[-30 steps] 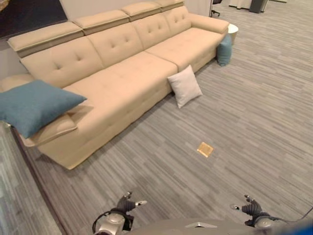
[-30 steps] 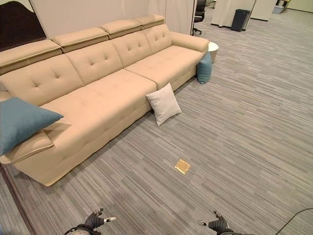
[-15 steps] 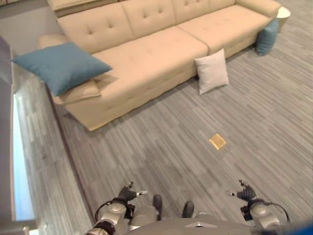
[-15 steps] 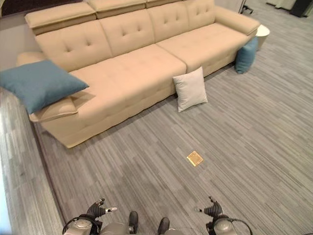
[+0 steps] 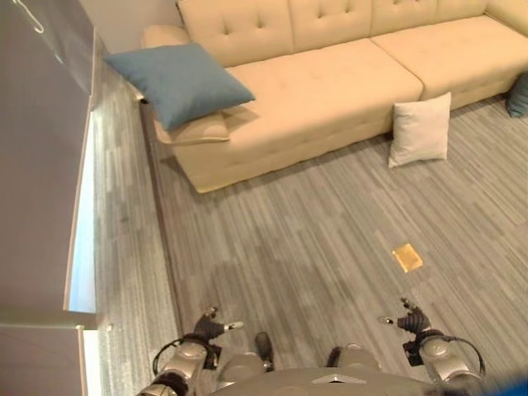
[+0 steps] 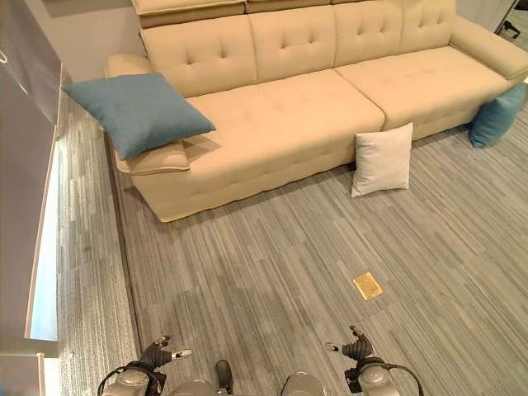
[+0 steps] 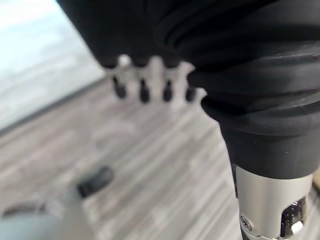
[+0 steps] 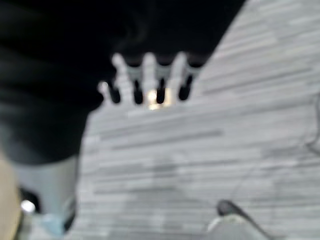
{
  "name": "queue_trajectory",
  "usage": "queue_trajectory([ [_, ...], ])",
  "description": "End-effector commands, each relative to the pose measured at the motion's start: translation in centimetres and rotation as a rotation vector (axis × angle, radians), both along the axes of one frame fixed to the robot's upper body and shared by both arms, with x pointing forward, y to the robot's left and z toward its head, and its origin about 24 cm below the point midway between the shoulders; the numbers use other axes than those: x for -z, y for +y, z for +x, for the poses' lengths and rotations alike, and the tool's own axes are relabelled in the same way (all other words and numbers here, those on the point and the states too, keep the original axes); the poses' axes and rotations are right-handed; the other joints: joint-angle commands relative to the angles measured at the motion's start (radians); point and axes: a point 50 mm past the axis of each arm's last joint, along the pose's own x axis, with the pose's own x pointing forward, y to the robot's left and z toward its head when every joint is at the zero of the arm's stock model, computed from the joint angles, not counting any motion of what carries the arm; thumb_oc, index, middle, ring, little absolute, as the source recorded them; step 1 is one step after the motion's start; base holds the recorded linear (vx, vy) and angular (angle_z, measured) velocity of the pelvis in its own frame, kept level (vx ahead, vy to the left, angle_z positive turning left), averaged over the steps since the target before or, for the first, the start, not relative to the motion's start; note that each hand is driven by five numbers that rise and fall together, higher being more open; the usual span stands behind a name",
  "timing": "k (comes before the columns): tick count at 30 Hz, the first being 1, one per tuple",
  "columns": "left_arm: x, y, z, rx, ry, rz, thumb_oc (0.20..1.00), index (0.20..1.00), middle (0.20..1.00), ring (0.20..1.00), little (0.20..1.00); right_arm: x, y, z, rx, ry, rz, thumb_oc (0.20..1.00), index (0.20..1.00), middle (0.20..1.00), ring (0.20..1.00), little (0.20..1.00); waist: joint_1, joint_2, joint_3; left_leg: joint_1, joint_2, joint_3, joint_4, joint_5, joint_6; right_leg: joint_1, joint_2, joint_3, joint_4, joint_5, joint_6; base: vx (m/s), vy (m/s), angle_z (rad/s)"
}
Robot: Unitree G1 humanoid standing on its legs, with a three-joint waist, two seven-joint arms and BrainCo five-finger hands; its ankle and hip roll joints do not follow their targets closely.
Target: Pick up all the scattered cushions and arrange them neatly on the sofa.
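Right eye view shows the sofa (image 6: 313, 107) as the landmark for all positions. One blue cushion (image 6: 136, 111) rests on the sofa's left armrest, tilted and overhanging the edge. A white cushion (image 6: 383, 160) stands on the floor (image 6: 272, 264), leaning against the sofa's front near its middle. A second blue cushion (image 6: 497, 117) stands on the floor at the sofa's right end. A small brass plate (image 6: 368, 285) lies in the floor well in front of the sofa. The left robot hand (image 6: 154, 355) and the right robot hand (image 6: 353, 346) hang low, well apart from the sofa and from every cushion; each wrist view shows relaxed, straight fingers with floor beyond them, so both are empty and uncurled. Judgement on progress: the task is at an early stage. No cushion is in hand, two are on the floor, and the armrest cushion likely needs straightening. Remaining work is to approach, lift each floor cushion, and set all three neatly along the sofa's backrest.
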Motion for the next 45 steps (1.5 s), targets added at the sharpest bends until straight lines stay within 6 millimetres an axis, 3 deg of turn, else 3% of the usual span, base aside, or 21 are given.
queue_trajectory([
  [1,0.2,-0.2,-0.4,-0.008,-0.007,-0.007,1.000,1.000,1.000,1.000,1.000,-0.2,-0.6,0.4,-0.025,0.002,-0.029,1.000,1.000,1.000,1.000,1.000,-0.024,-0.015,0.004,-0.011,-0.024,-0.059,0.041,-0.038,-0.086,0.058,0.096,0.054,-0.258,0.149,0.007,0.13,-0.044,0.92],
  [4,0.5,0.2,-1.1,-0.012,0.026,0.009,1.000,1.000,1.000,1.000,1.000,-0.1,-0.7,0.2,-0.036,0.016,-0.036,1.000,1.000,1.000,1.000,1.000,-0.027,-0.027,-0.001,0.001,-0.044,-0.111,0.037,-0.039,-0.090,0.070,0.107,0.066,-0.324,0.178,0.011,0.13,-0.088,0.77],
  [11,0.8,0.0,-1.6,-0.007,0.048,0.008,1.000,1.000,1.000,1.000,1.000,0.2,-0.6,-0.4,-0.032,0.029,-0.022,1.000,1.000,1.000,1.000,1.000,-0.027,-0.038,-0.016,0.009,-0.037,-0.151,0.053,-0.052,-0.113,0.121,0.120,0.064,-0.356,0.169,-0.008,0.10,-0.126,0.44],
  [14,0.5,-0.3,-0.8,0.010,0.027,0.001,1.000,1.000,1.000,1.000,1.000,-0.1,-0.6,0.1,-0.023,0.002,-0.008,1.000,1.000,1.000,1.000,1.000,-0.036,-0.052,-0.007,-0.034,-0.017,-0.122,0.148,-0.072,-0.140,0.146,0.110,0.024,-0.367,0.156,-0.021,0.05,-0.121,0.48],
  [16,0.4,-0.5,-0.4,0.008,0.008,-0.007,1.000,1.000,1.000,1.000,1.000,-0.2,-0.5,0.2,-0.028,-0.004,0.001,1.000,1.000,1.000,1.000,1.000,-0.041,-0.069,0.008,-0.102,0.033,-0.033,0.268,-0.071,-0.143,0.175,0.095,-0.009,-0.373,0.135,-0.038,0.09,-0.090,1.07],
  [19,0.4,-0.3,-0.5,0.011,0.013,-0.001,1.000,1.000,1.000,1.000,1.000,-0.1,-0.5,0.0,-0.031,0.002,0.010,1.000,1.000,1.000,1.000,1.000,-0.033,-0.067,-0.002,-0.142,0.053,0.026,0.206,-0.032,-0.140,0.208,0.102,-0.036,-0.391,0.116,-0.038,0.19,-0.024,0.65],
  [21,0.3,0.1,-0.7,-0.003,0.013,0.004,1.000,1.000,1.000,1.000,1.000,0.0,-0.3,0.0,-0.040,0.011,0.009,1.000,1.000,1.000,1.000,1.000,-0.009,-0.068,0.001,-0.222,0.059,0.028,0.177,0.035,-0.160,0.246,0.113,-0.027,-0.401,0.092,-0.036,0.29,0.018,0.31],
  [25,0.7,0.5,-1.9,-0.041,0.047,0.003,1.000,1.000,1.000,1.000,1.000,0.1,-0.1,-0.1,-0.054,0.020,0.010,1.000,1.000,1.000,1.000,1.000,-0.003,-0.062,-0.017,-0.188,0.048,0.013,0.130,0.038,-0.156,0.273,0.112,-0.008,-0.403,0.082,-0.027,0.29,0.119,-0.09],
  [28,0.8,1.1,-2.6,-0.057,0.071,0.018,1.000,1.000,1.000,1.000,1.000,0.3,0.1,-0.2,-0.060,0.033,0.010,1.000,1.000,1.000,1.000,1.000,0.010,-0.066,-0.036,-0.158,0.020,0.007,0.137,0.001,-0.128,0.281,0.074,0.021,-0.361,0.085,-0.006,0.29,0.167,-0.48],
  [30,0.6,1.5,-2.3,-0.063,0.061,0.027,1.000,1.000,1.000,1.000,1.000,0.3,0.3,0.0,-0.073,0.040,0.014,1.000,1.000,1.000,1.000,1.000,0.010,-0.067,-0.030,-0.115,-0.011,0.000,0.138,-0.042,-0.089,0.219,0.035,0.047,-0.196,0.169,0.022,0.27,0.195,-0.23],
  [31,0.6,1.5,-2.3,-0.063,0.061,0.027,1.000,1.000,1.000,1.000,1.000,0.3,0.3,0.0,-0.073,0.039,0.014,1.000,1.000,1.000,1.000,1.000,0.010,-0.066,-0.032,-0.118,-0.010,0.001,0.138,-0.040,-0.089,0.215,0.036,0.047,-0.197,0.171,0.022,0.12,0.103,-0.13],
  [33,0.3,1.7,-1.7,-0.053,0.036,0.031,1.000,1.000,1.000,1.000,1.000,0.0,0.5,0.4,-0.085,0.013,0.016,1.000,1.000,1.000,1.000,1.000,-0.003,-0.062,-0.019,-0.089,-0.025,-0.013,0.131,-0.060,-0.067,0.161,0.032,0.080,-0.073,0.235,0.027,0.18,0.114,-0.13],
  [35,0.2,1.9,-1.6,-0.056,0.027,0.032,1.000,1.000,1.000,1.000,1.000,-0.1,0.7,0.6,-0.091,0.005,0.025,1.000,1.000,1.000,1.000,1.000,-0.011,-0.039,-0.009,-0.065,-0.015,-0.029,0.121,-0.068,-0.060,0.081,0.048,0.098,0.028,0.225,0.008,0.20,0.095,0.02],
  [37,0.2,1.9,-1.4,-0.058,0.023,0.032,1.000,1.000,1.000,1.000,1.000,-0.1,0.9,0.8,-0.095,-0.001,0.028,1.000,1.000,1.000,1.000,1.000,-0.019,-0.030,-0.001,-0.037,-0.013,-0.038,0.105,-0.077,-0.061,0.042,0.057,0.083,0.024,0.202,-0.004,0.22,0.024,0.00],
  [39,0.2,1.7,-1.4,-0.048,0.021,0.029,1.000,1.000,1.000,1.000,1.000,-0.3,0.9,1.3,-0.115,-0.007,0.020,1.000,1.000,1.000,1.000,1.000,-0.035,-0.026,0.008,0.014,-0.017,-0.053,0.084,-0.094,-0.071,0.003,0.072,0.041,-0.098,0.174,-0.008,0.29,-0.053,0.05],
  [41,0.3,1.5,-1.5,-0.042,0.025,0.029,1.000,1.000,1.000,1.000,1.000,-0.6,0.7,1.7,-0.130,-0.016,0.003,1.000,1.000,1.000,1.000,1.000,-0.052,-0.033,0.012,0.054,-0.031,-0.068,0.068,-0.106,-0.079,-0.034,0.082,0.031,-0.236,0.208,0.006,0.24,-0.069,0.18],
  [42,0.3,1.5,-1.5,-0.042,0.026,0.028,1.000,1.000,1.000,1.000,1.000,-0.6,0.7,1.7,-0.130,-0.016,0.003,1.000,1.000,1.000,1.000,1.000,-0.053,-0.031,0.015,0.059,-0.028,-0.070,0.067,-0.108,-0.080,-0.026,0.085,0.028,-0.241,0.209,0.006,0.32,-0.102,0.22],
  [43,0.4,1.6,-1.7,-0.044,0.033,0.035,1.000,1.000,1.000,1.000,1.000,-0.8,0.6,2.0,-0.143,-0.024,-0.008,1.000,1.000,1.000,1.000,1.000,-0.071,-0.038,0.017,0.090,-0.036,-0.090,0.059,-0.121,-0.088,-0.052,0.097,0.048,-0.337,0.249,0.025,0.30,-0.101,0.26],
  [45,0.6,1.5,-2.2,-0.030,0.052,0.038,1.000,1.000,1.000,1.000,1.000,-0.8,0.4,1.6,-0.145,-0.019,-0.009,1.000,1.000,1.000,1.000,1.000,-0.085,-0.042,0.011,0.124,-0.034,-0.111,0.059,-0.150,-0.103,-0.032,0.105,0.081,-0.383,0.265,0.023,0.39,-0.178,0.39],
])
